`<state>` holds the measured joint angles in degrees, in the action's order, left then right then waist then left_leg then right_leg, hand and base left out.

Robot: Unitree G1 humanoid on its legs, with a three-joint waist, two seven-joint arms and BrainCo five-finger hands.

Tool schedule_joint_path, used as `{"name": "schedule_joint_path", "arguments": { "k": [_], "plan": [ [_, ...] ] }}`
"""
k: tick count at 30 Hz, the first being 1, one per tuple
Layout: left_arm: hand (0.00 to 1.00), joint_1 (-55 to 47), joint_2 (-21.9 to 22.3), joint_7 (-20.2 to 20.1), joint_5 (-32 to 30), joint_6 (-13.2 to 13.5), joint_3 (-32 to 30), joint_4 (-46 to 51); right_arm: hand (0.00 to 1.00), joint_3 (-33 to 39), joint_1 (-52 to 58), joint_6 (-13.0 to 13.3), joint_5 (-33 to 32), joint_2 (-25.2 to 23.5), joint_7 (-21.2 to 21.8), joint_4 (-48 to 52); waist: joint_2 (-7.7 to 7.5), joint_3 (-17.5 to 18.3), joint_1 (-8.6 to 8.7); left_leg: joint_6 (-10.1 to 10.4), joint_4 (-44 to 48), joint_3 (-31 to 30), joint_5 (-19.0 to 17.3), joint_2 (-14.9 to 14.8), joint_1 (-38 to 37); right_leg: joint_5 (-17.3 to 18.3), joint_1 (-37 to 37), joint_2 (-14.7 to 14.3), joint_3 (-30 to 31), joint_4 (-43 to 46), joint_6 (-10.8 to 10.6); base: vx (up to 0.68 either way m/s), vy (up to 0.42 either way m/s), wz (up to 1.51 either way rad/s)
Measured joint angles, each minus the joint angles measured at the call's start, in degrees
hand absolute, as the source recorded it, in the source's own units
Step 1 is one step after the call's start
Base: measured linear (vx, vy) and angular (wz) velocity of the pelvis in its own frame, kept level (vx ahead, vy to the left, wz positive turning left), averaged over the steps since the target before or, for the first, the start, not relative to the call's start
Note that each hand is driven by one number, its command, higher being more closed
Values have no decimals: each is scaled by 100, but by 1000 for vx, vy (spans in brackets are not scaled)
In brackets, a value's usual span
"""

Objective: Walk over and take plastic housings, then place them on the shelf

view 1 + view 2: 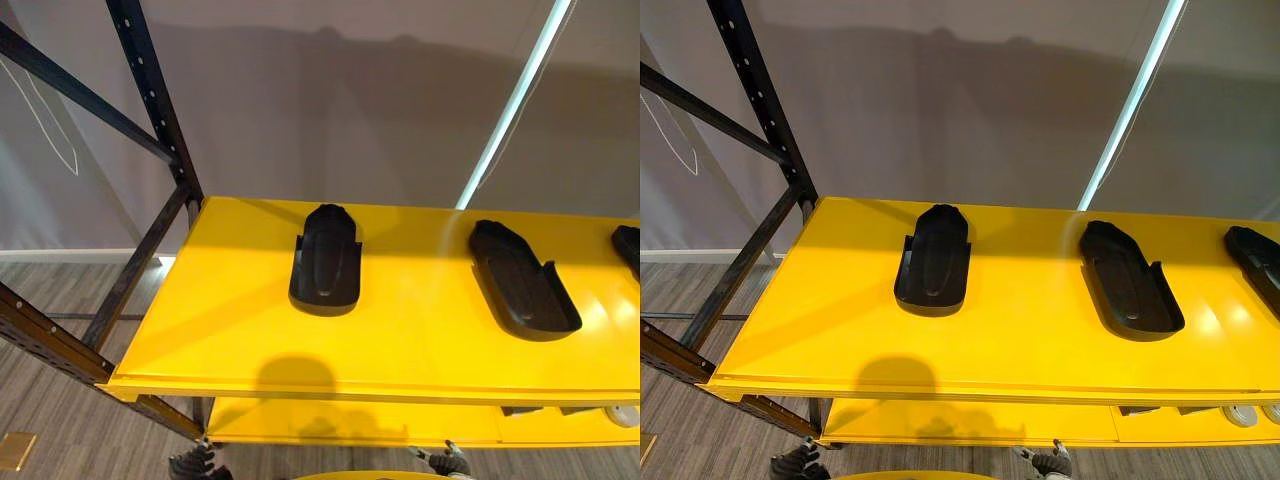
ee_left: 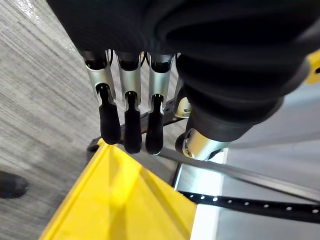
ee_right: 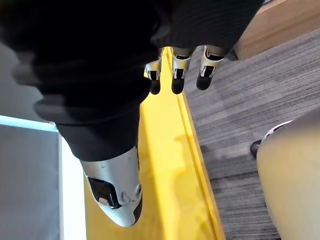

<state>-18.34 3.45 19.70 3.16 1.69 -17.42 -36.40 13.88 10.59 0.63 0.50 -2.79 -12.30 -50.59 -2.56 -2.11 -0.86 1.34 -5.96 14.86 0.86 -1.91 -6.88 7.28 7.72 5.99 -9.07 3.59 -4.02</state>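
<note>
- Left eye view: the yellow upper shelf [image 1: 400, 350] carries three black plastic housings, well apart: left housing [image 1: 325, 262], middle housing [image 1: 522, 280], and right housing [image 1: 628, 245] at the right edge.
- Right eye view: a lower shelf [image 1: 970, 422] sits beneath.
- Left wrist view: the left hand [image 2: 132, 127] has straight fingers and holds nothing.
- Right wrist view: the right hand [image 3: 177, 75] has relaxed fingers and holds nothing.

light: bright, from above-behind | glare: shelf [image 1: 420, 330] rt side | shadow: shelf front + wall [image 1: 350, 100]

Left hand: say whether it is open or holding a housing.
Open. The left hand hangs with straight fingers and holds nothing.
</note>
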Motion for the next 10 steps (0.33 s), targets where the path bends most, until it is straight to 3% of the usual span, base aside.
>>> {"name": "schedule_joint_path", "arguments": {
  "k": [6, 10],
  "plan": [
    [0, 405, -218, -419, -415, -20, 357, -761, 0, 196, -301, -10, 8, 107, 21, -485, 130, -71, 14, 10, -1, 7, -5, -8, -44, 1, -2, -46, 48, -72, 4, -2, -7, -2],
    [0, 620, -334, -594, -617, -19, 408, -1038, 0, 205, -448, -91, 17, 153, 111, -561, 141, -173, 19, 48, -1, 26, -37, -5, -72, 0, -9, -80, 138, -95, 8, 6, -13, -11]
  ]
}}
